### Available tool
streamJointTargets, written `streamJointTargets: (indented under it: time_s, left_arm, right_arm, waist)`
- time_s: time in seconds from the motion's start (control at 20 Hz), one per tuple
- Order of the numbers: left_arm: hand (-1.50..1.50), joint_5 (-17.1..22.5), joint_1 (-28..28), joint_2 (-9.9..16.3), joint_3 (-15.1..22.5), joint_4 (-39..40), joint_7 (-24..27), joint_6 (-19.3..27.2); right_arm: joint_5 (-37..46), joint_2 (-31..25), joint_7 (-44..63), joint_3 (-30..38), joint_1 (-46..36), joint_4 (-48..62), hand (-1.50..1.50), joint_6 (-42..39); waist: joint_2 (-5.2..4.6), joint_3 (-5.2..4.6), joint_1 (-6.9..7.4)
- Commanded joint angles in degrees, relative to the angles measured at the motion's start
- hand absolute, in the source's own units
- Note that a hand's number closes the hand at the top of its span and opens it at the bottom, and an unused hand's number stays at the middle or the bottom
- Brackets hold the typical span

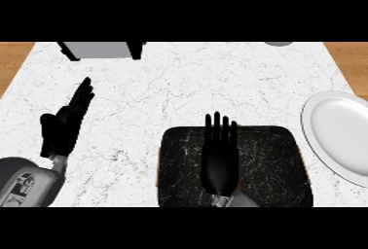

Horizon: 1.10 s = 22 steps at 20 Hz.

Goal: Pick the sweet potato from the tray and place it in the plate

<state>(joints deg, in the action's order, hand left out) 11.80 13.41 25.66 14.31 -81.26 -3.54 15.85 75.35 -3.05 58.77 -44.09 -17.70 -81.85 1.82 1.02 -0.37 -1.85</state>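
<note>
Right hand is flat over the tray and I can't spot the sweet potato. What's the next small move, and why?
Probably lift the right hand slightly off the dark tray. Its straight fingers cover the tray's middle and no sweet potato shows, so it may lie hidden underneath. The white plate waits to the right; the left hand rests open at the left.

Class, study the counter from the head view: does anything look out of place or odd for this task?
Yes. No sweet potato shows on the black tray; the right hand, fingers straight, lies over it and may hide one. The white plate holds nothing.
</note>
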Motion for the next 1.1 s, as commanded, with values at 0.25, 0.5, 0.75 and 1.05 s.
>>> streamJointTargets:
  time_s: [0.25,0.5,0.75,1.05]
  left_arm:
    - [0.00,-0.29,2.60,-1.13,-0.43,0.75,-1.32,-0.43]
    - [0.00,-1.15,1.60,-1.86,-0.39,1.66,0.83,-1.03]
    - [0.00,0.04,2.49,-0.87,-1.86,2.89,0.85,-3.86]
    - [0.00,-3.38,0.98,-4.25,0.24,0.49,0.03,0.53]
  right_arm:
    - [-5.55,2.97,18.72,0.59,-1.96,-10.50,-1.50,-27.29]
    - [-6.97,2.98,18.20,5.35,-4.70,-10.88,-1.50,-30.68]
    - [-6.92,2.98,18.31,5.72,-0.81,-9.10,-1.50,-30.61]
    - [-5.40,2.99,16.03,9.48,1.51,-7.02,-1.50,-32.32]
  waist:
    - [-0.64,0.25,1.23]
    - [-0.84,0.27,1.90]
    - [-0.95,0.26,1.69]
    - [-0.89,0.32,1.75]
